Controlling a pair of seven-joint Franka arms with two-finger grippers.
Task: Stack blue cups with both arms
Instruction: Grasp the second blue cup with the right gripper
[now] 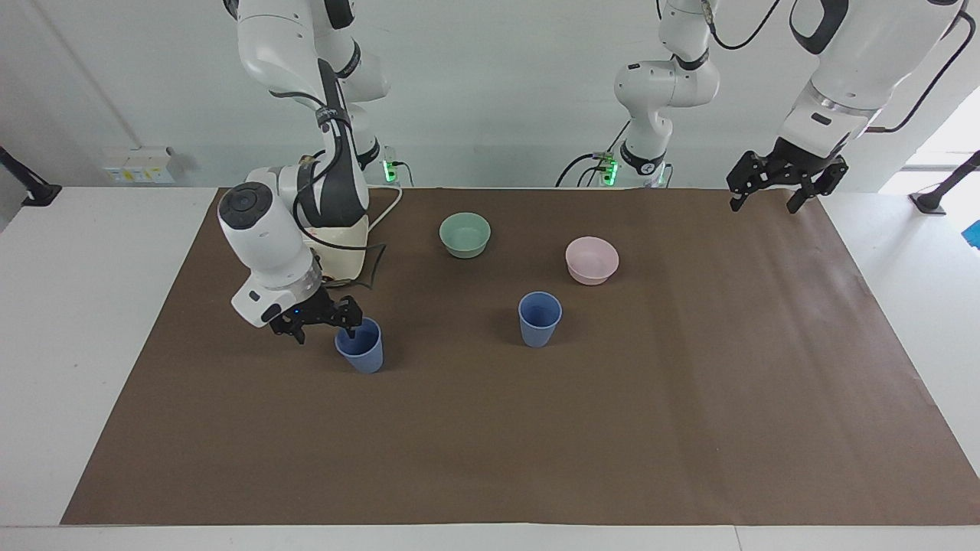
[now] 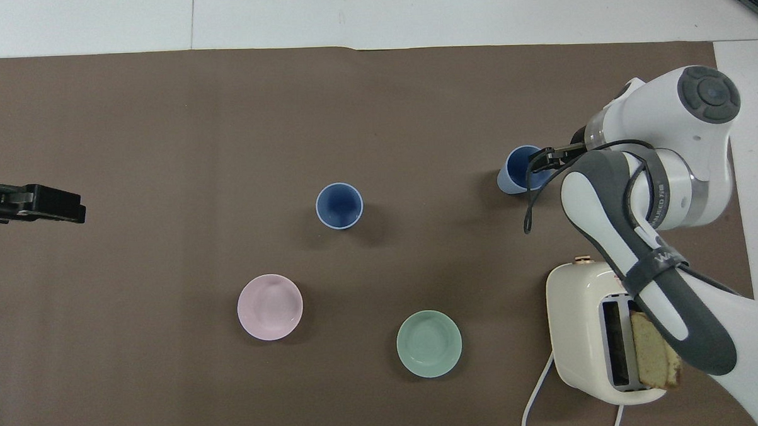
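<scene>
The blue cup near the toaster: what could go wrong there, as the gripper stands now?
1. The right gripper, open, has one fingertip over the rim of the blue cup; an off-centre close might tip the light, upright cup.
2. The right arm's cable hangs beside that cup and could brush it.
3. The toaster stands close under the arm's elbow; a lift might graze it.

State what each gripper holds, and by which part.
Nothing is held. The right gripper is open at the rim of a blue cup, one finger over its mouth, not yet closed. The left gripper hangs open and empty.
</scene>
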